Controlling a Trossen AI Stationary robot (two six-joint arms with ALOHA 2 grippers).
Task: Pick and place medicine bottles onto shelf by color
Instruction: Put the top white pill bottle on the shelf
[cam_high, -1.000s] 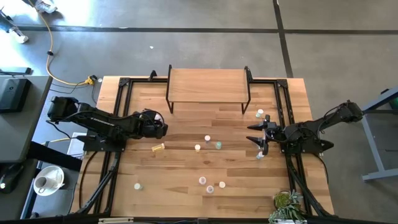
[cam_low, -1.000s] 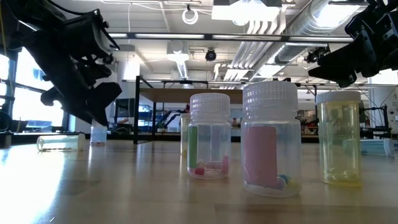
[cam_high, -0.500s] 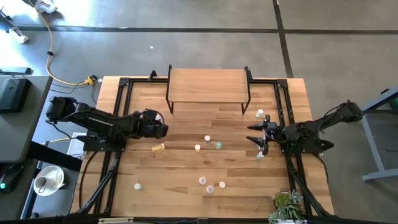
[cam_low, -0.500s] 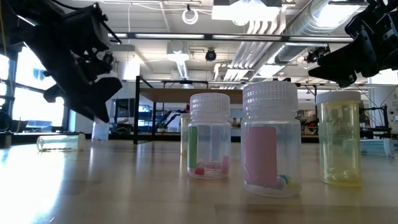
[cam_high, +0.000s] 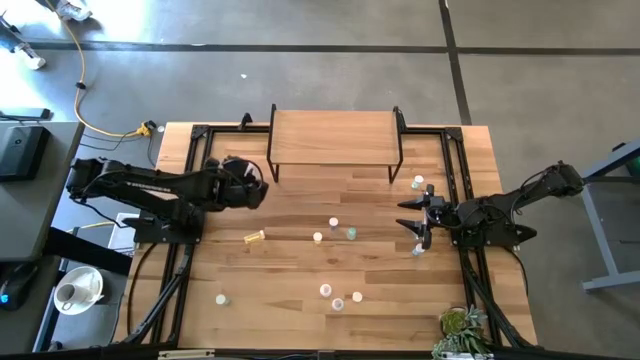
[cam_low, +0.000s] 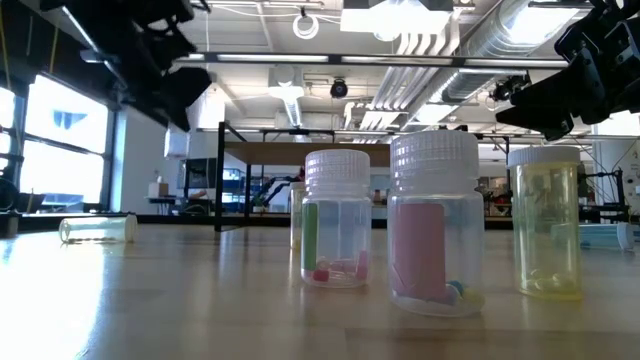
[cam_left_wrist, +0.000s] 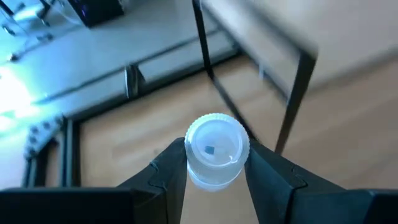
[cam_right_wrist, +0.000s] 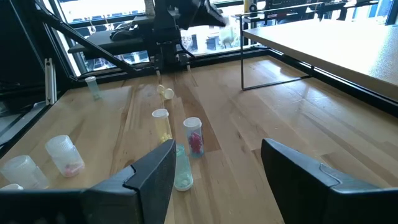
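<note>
Fingers of left gripper (cam_left_wrist: 214, 177) pinching small clear bottle with white ribbed cap (cam_left_wrist: 214, 149) from both sides, cap toward wrist camera. Held off the tabletop, near front-left leg of raised light-wood shelf on thin black legs (cam_high: 334, 135); probably lifted high to clear the board's edge before setting down. Bottle's colour not readable.

Large light-wood slatted tabletop (cam_high: 300, 290), shelf at its far edge, bare of bottles.

Right gripper (cam_high: 412, 222) parked at table's right side, fingers partly open, nothing between them; seems to be waiting its turn.

Loose small bottles scattered mid-table. Yellow one lying on its side (cam_high: 255, 237), so harder to pinch. Green-insert bottle (cam_low: 335, 220), pink-insert bottle (cam_low: 434, 225), yellow bottle (cam_low: 545, 222) upright near low camera. None sorted yet; task early.
</note>
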